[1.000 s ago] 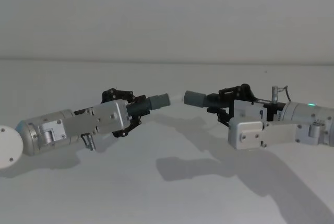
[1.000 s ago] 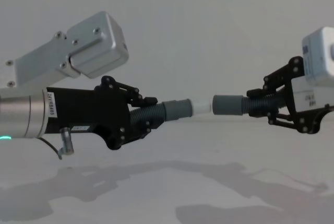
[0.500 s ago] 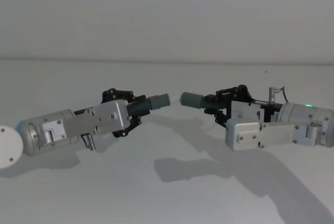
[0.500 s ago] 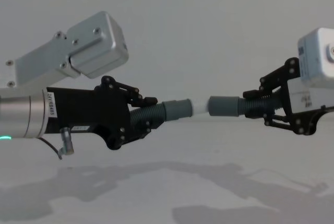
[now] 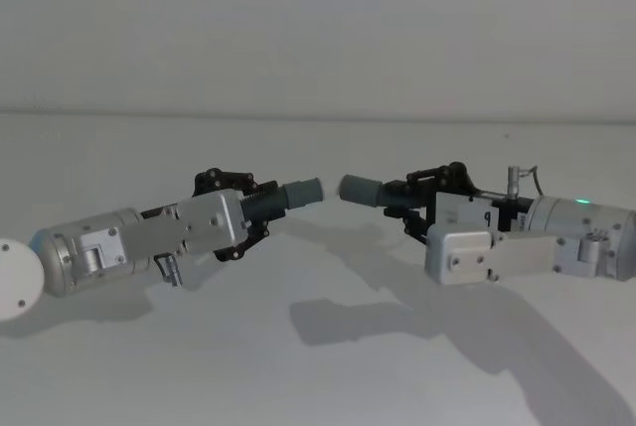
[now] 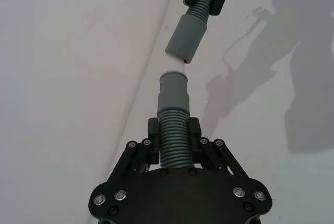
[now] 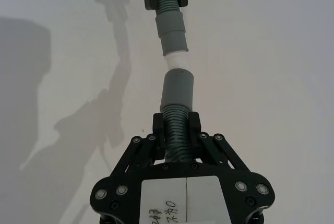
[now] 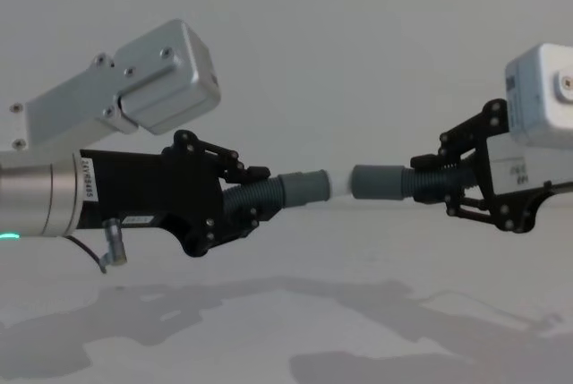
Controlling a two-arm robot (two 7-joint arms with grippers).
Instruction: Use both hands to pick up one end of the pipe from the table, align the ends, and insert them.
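Observation:
Both pipe pieces are held in the air above the white table (image 5: 318,366). My left gripper (image 5: 256,209) (image 8: 255,196) (image 6: 174,130) is shut on the ribbed body of one piece. That piece's grey cuff (image 8: 304,187) carries a white tip (image 8: 340,184) pointing right. My right gripper (image 5: 409,203) (image 8: 446,180) (image 7: 176,127) is shut on the other ribbed piece, whose grey cuff (image 8: 380,181) (image 5: 360,190) points left. The two ends face each other nearly in line. The white tip (image 6: 173,66) (image 7: 177,59) reaches the mouth of the right cuff (image 6: 187,38).
Both arms' shadows fall on the table below. A white disc (image 5: 15,282) sits at the left edge of the head view. A plain pale wall rises behind the table's far edge (image 5: 318,116).
My right gripper has carried its pipe piece leftward, closing the gap until its cuff meets the white tip. The left gripper has stayed in place.

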